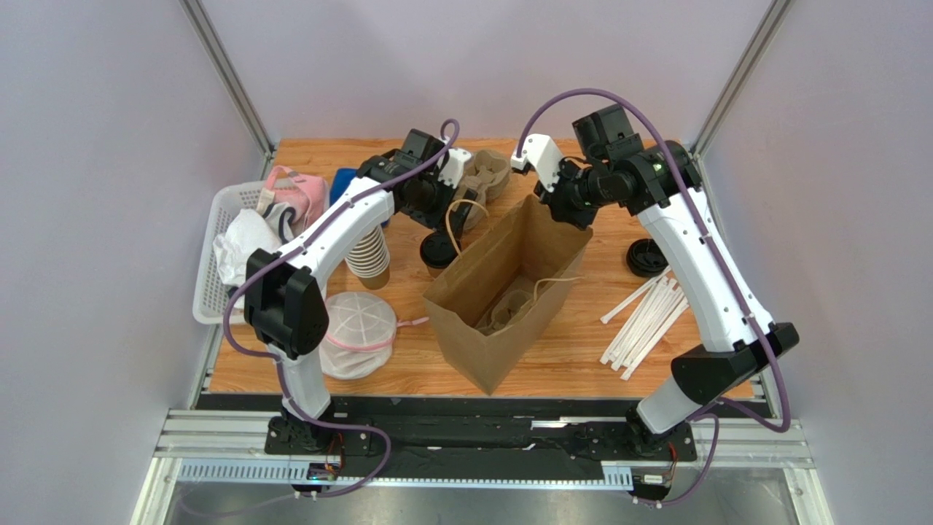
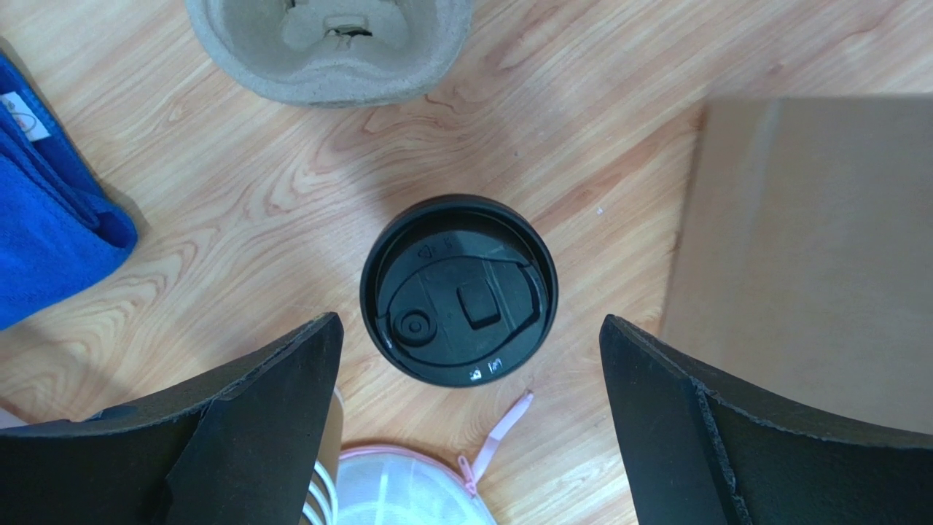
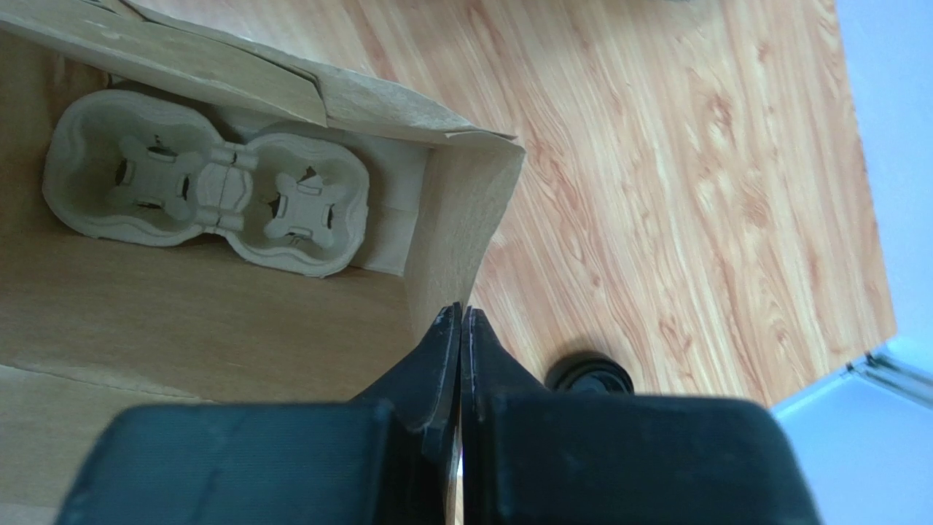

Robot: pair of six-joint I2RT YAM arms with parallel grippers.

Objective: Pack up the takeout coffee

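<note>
On bench (image 2: 657, 66), coffee (image 2: 460, 290) standing under left gripper (image 2: 469, 325) gaping apart, right gripper (image 3: 460, 319) clamping bag (image 3: 219, 317) rim, tray (image 3: 208, 181) lying inside.

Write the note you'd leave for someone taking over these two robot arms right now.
Left gripper: open, hovering over the takeout coffee, a small cup under a round black plastic lid; fingers either side, not touching.
Right gripper: shut on the rim of the open brown paper bag.
The coffee stands on the wooden table beside the bag.
Done: the pale moulded-pulp two-cup carrier lies in the bag's bottom.
Left: grasp the coffee and lower it into the bag, probably into the carrier.
</note>
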